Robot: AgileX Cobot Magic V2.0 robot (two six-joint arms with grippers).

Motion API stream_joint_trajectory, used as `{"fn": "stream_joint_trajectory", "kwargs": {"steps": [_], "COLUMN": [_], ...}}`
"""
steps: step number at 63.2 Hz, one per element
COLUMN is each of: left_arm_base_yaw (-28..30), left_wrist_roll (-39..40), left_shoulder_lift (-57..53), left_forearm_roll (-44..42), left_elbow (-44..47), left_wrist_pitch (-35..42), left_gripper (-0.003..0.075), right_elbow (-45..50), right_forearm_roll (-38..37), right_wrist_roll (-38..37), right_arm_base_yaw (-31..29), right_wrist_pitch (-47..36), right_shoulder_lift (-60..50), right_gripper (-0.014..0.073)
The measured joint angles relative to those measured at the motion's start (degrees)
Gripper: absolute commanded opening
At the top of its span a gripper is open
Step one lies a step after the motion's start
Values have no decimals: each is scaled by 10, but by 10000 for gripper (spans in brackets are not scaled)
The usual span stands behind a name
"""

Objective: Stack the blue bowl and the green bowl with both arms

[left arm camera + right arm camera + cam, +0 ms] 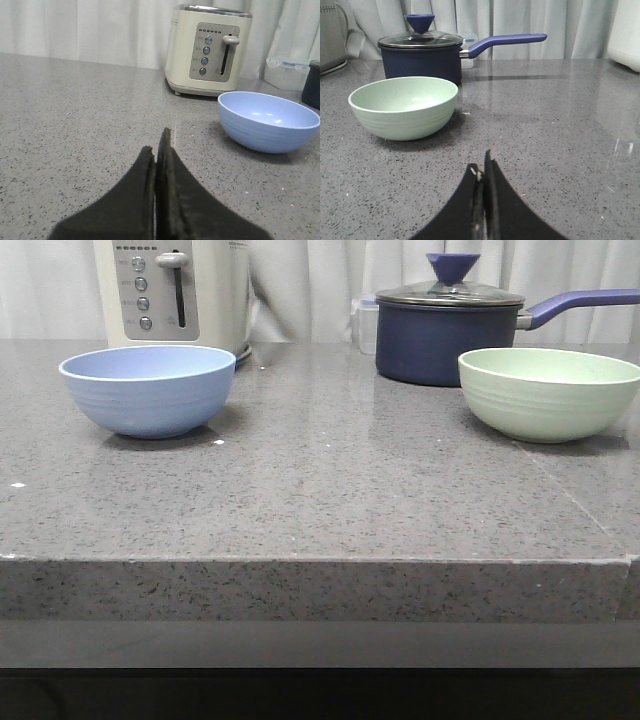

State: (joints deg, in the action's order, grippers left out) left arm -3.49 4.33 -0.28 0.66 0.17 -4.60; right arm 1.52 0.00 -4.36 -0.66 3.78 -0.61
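The blue bowl (148, 389) stands upright and empty on the grey stone counter at the left; it also shows in the left wrist view (268, 121). The green bowl (548, 392) stands upright and empty at the right, in front of the saucepan; it also shows in the right wrist view (403, 107). My left gripper (159, 146) is shut and empty, low over the counter, short of the blue bowl. My right gripper (481, 166) is shut and empty, short of the green bowl. Neither arm shows in the front view.
A cream toaster (172, 292) stands behind the blue bowl. A dark navy saucepan (448, 332) with a glass lid and long handle stands behind the green bowl. The counter's front edge (310, 562) runs across the front view. A white appliance (626, 31) stands at the back.
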Motion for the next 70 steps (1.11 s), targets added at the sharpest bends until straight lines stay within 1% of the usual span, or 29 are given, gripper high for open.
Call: {"fn": "stream_joint_trajectory", "kwargs": {"steps": [14,27,34,44,53,61,70], "left_arm_base_yaw": [0,0,0,0,0,0,0], "left_wrist_roll": [0,0,0,0,0,0,0], "left_shoulder_lift": [0,0,0,0,3,47,119], "left_forearm_roll": [0,0,0,0,0,0,0], "left_elbow": [0,-2,-23,-122,-230,-326,-408], "left_wrist_pitch": [1,35,37,1,-70,-143,-207], "left_gripper": [-20,-20,-20,-20,-20,-20,-20], "right_elbow": [0,0,-24,-105,-200,-287,-365], "right_forearm_roll": [0,0,0,0,0,0,0], "right_wrist_roll": [0,0,0,0,-1,-1,-1], "right_arm_base_yaw": [0,0,0,0,0,0,0], "right_wrist_pitch": [0,-17,-15,2,42,99,162], "right_shoulder_lift": [0,0,0,0,32,89,159], "right_gripper": [-56,-56,-56,-56,-56,-56,-56]}}
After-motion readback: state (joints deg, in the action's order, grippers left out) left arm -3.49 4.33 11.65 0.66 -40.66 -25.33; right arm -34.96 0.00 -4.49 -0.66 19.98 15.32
